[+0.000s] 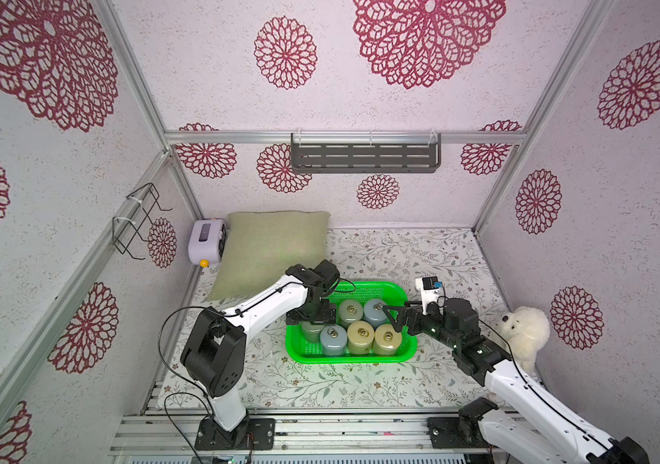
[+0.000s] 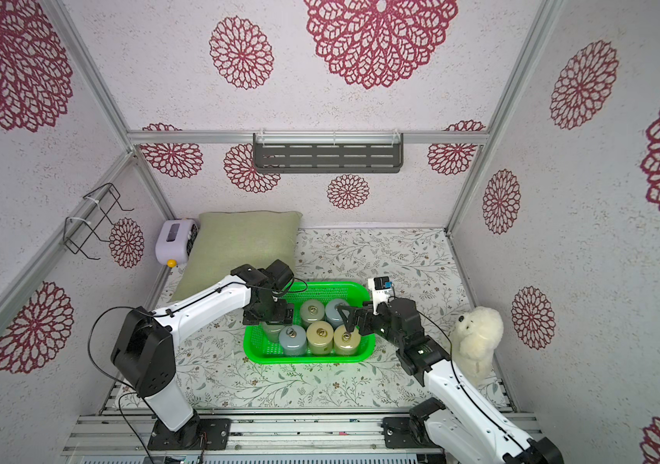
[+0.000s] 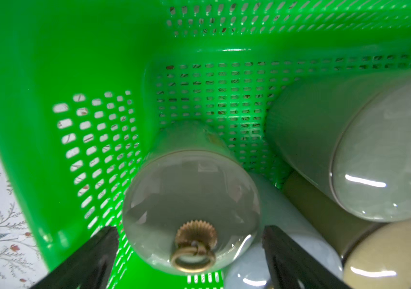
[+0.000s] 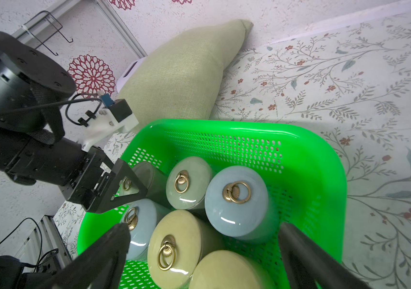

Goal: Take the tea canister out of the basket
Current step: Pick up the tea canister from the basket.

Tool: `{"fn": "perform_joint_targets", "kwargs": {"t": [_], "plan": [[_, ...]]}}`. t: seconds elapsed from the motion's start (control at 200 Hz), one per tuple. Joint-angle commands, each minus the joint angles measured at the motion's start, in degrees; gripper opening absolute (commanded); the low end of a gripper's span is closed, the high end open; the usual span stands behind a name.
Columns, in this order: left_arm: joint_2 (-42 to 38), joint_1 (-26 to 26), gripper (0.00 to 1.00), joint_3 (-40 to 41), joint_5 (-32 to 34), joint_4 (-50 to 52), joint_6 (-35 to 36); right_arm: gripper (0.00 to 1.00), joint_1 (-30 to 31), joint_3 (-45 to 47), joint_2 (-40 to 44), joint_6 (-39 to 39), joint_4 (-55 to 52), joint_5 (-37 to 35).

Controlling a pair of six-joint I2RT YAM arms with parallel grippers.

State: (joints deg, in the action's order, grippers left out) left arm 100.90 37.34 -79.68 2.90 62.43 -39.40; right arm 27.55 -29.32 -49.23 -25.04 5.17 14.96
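Left gripper [image 3: 189, 231] fingers stand open astride the grey-green tea canister [image 3: 189, 195] in the basket [image 3: 49, 75] corner, seemingly to clamp it. Right gripper [image 4: 204, 229] hovers open, empty.

The 2 top views look steeply down from high over the near edge, taking in the whole bench [image 1: 400, 257] alike. Each wrist camera looks close into the basket [image 3: 37, 75], which all 4 views share.

The bright green holey plastic basket [image 4: 332, 187] is shiny. The round pale canisters [image 4: 237, 220] are smooth and glossy. The green cloth pillow [image 4: 182, 75] looks rough.
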Motion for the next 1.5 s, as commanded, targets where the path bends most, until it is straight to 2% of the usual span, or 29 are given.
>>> {"fn": "perform_joint_targets", "kwargs": {"t": [0.0,0.575,0.976,1.096,1.296,1.491], "plan": [[1.77,0.45,0.97,-0.74,-1.54,1.42,-0.13,0.99,0.53,0.05,1.46,0.69,0.82,-0.60],[7.67,-1.29,0.97,0.40,-1.94,0.39,0.86,0.99,1.45,0.49,2.74,0.60,0.99,-0.98],[7.82,-2.88,1.00,1.79,-2.54,0.61,1.62,0.99,1.48,0.58,2.65,0.59,0.90,-1.51],[7.24,-2.88,0.89,1.65,-2.90,0.58,1.57,0.99,1.46,0.58,2.65,0.59,0.90,-1.60],[6.00,-2.89,0.77,1.10,-2.53,1.08,1.52,0.99,1.55,0.73,2.48,0.60,1.06,-1.45],[4.47,-2.89,0.76,-2.43,-1.28,3.76,1.98,0.99,1.88,0.93,1.99,0.56,1.44,-1.10]]}}
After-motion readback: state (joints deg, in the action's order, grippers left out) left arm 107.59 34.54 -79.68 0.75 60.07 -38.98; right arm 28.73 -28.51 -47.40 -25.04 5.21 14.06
